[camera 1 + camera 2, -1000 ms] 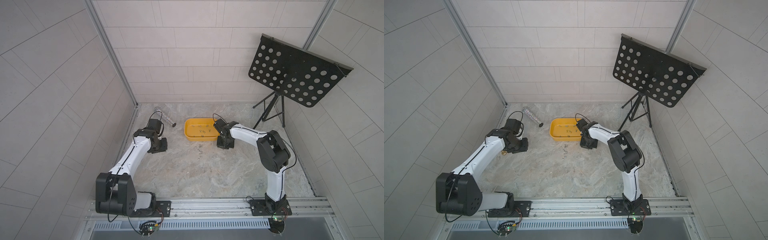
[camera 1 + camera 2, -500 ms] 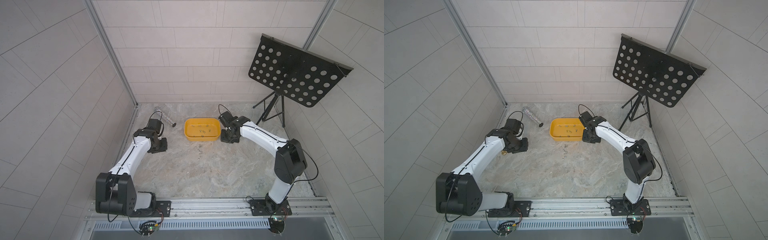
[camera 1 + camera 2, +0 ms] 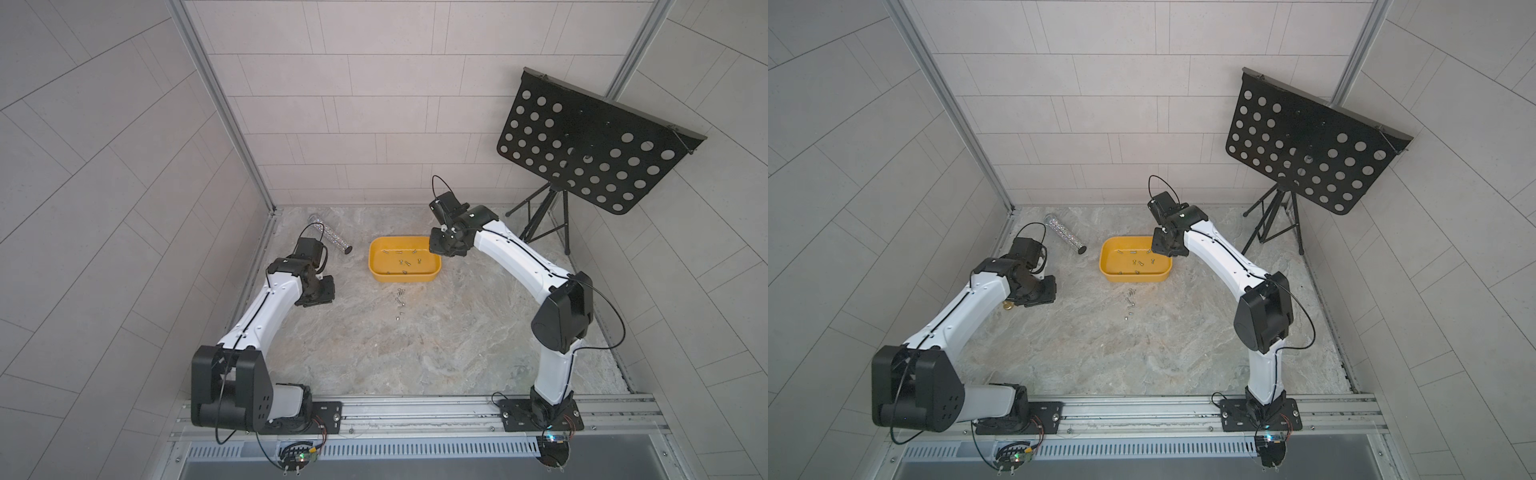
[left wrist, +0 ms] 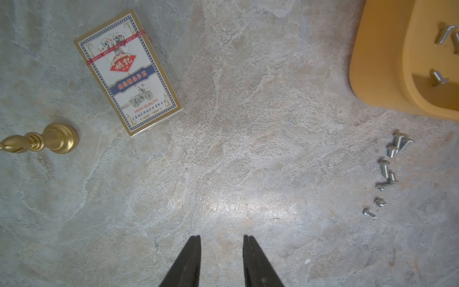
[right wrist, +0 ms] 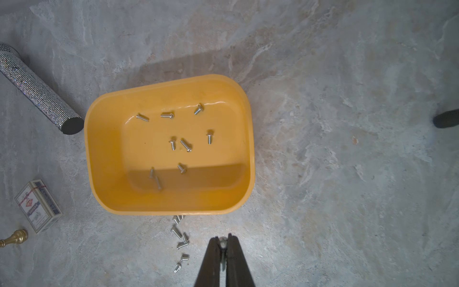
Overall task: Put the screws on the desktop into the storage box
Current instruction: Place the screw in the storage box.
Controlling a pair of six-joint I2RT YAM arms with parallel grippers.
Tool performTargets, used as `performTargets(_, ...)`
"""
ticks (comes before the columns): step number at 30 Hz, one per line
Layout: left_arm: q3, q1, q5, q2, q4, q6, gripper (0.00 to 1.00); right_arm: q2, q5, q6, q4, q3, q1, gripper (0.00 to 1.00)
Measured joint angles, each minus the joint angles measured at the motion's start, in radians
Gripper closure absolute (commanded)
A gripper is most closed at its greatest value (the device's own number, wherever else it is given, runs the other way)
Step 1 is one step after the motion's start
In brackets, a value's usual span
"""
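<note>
Left tool (image 4: 221, 236) hangs part-open, empty, unmoved above the table (image 4: 223, 149). Loose screws (image 4: 384, 168) lie just beside the box (image 4: 372, 62). Right tool (image 5: 222, 237), pinching a screw (image 5: 223, 241), has risen by the box's right rim; release likely comes next.

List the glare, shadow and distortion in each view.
Left wrist: a glare patch on the desktop ahead of the left end effector. Right wrist: a shadow band darkens part of the storage box floor. Both top views: wide-angle distortion stretches the side walls.
</note>
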Motion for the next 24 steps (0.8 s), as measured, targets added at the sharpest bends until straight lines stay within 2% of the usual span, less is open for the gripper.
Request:
performTargets(6, 0.000, 0.000, 0.000, 0.000, 0.000, 0.000, 0.65, 0.204, -0.022, 0.000, -0.041, 0.198, 0.002, 1.00)
performTargets(12, 0.000, 0.000, 0.001, 0.000, 0.000, 0.000, 0.65, 0.380, -0.043, 0.000, -0.085, 0.327, 0.004, 1.00)
performTargets(24, 0.000, 0.000, 0.007, 0.000, 0.000, 0.000, 0.65, 0.546, -0.063, 0.003, -0.137, 0.454, 0.005, 1.00)
